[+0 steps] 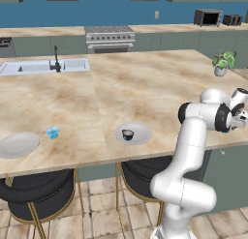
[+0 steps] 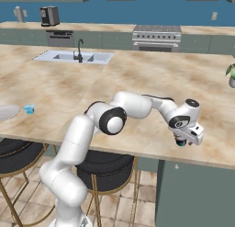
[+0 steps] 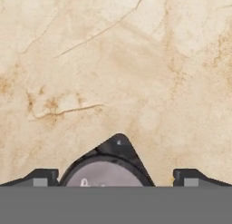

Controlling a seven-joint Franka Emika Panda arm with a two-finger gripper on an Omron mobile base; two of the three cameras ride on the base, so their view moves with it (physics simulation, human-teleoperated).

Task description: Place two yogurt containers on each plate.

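Observation:
A dark yogurt container with a pale top stands on the marble counter between my open gripper's fingertips, with a gap only on the right side. From the right base view the gripper hangs low over this cup, close to the counter's front edge at the right. One pale grey plate near the front middle holds another dark yogurt container. The other plate lies bare at the far left, and a light blue yogurt container sits on the counter just right of it.
A sink with a dark faucet is set in the far left of the island counter. A potted plant stands at the far right. Black stools are tucked under the front edge.

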